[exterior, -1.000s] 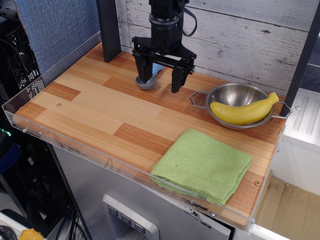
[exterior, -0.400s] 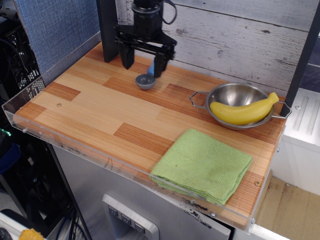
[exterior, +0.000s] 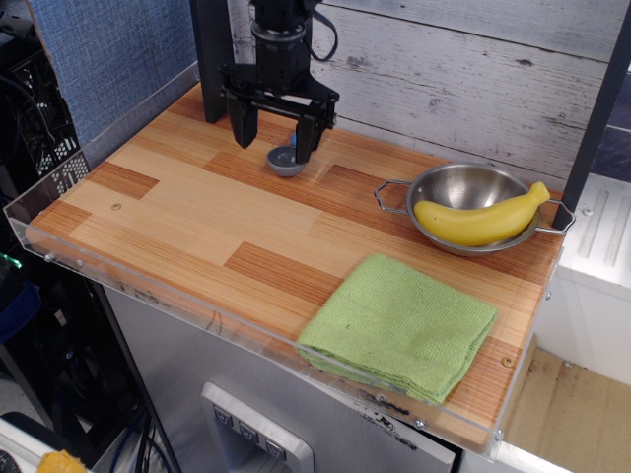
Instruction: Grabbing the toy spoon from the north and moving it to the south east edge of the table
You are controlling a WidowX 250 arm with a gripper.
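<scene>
From my seat I see the surface point(exterior: 187, 212) first, a patchwork of light and reddish-brown planks with a clear acrylic rim along its near and left edges; behind it runs a whitewashed plank wall, with a blue panel at the left. Next in size is the green woven cloth point(exterior: 398, 326), folded and lying flat at the near right corner, its front edge close to the acrylic rim; just behind it, near the right edge, sits the steel bowl point(exterior: 463, 187) with wire handles, and a yellow banana point(exterior: 480, 218) lies in it, one tip poking over the bowl's right rim. The black arm comes down at the back of the surface, left of centre; its pincer point(exterior: 269, 135) hangs released, the two dark fingers point(exterior: 241, 120) spread wide and pointing down, nothing between them. Smallest of all is the toy spoon point(exterior: 286, 160); it rests on the surface at the back, its round grey bowl facing up, its light-blue handle mostly hidden behind the right finger. The spoon's bowl lies near that right finger rather than centred between the two; I cannot tell whether the finger touches it. The spoon is well apart from the steel bowl and from the cloth.
</scene>
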